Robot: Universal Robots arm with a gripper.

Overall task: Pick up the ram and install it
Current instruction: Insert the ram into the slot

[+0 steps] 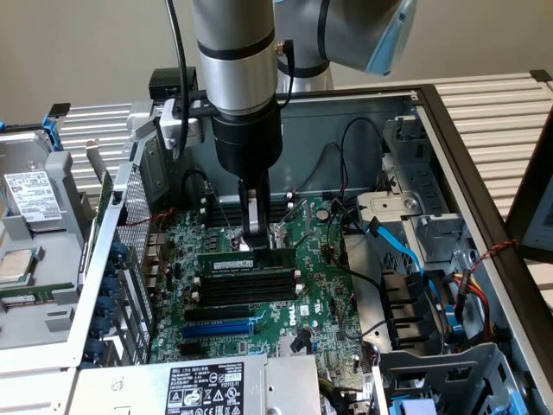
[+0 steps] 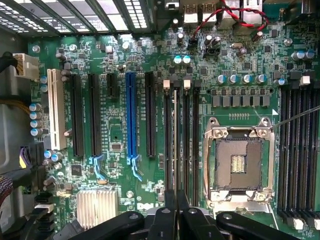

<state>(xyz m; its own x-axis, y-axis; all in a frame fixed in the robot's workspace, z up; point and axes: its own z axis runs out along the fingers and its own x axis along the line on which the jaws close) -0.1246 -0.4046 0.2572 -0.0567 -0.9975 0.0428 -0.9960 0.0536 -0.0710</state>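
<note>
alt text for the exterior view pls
The gripper grips the ram, standing on edge at the black memory slots of a green motherboard inside an open computer case. A blue expansion slot lies nearer the camera.

Black gripper (image 1: 251, 242) pinching green circuit-board ram stick (image 1: 278, 258), occupying slot row; long black plastic memory slots (image 1: 246, 290) beside it lying open above. Black looping cables (image 1: 344, 143) hanging at case's far wall; blue flat cable (image 1: 393, 246), grey metal drive cage (image 1: 423, 229) crowding exterior view's right.
</note>
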